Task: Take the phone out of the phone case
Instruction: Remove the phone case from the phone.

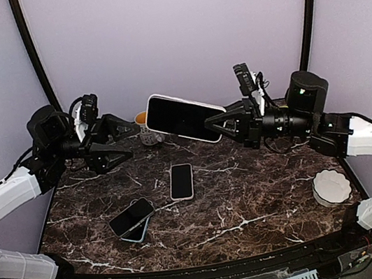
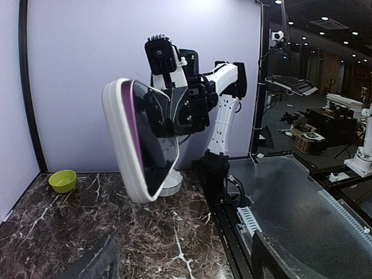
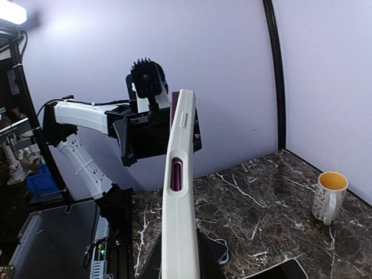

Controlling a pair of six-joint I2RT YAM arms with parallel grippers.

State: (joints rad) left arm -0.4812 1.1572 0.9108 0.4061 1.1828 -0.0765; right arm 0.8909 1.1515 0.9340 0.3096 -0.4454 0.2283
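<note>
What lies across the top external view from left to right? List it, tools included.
left tool → mug → cased phone → right tool → white bowl

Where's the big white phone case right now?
In the top view the phone case is up in the air over the back middle of the table, held by the right end effector, beside the mug.
</note>
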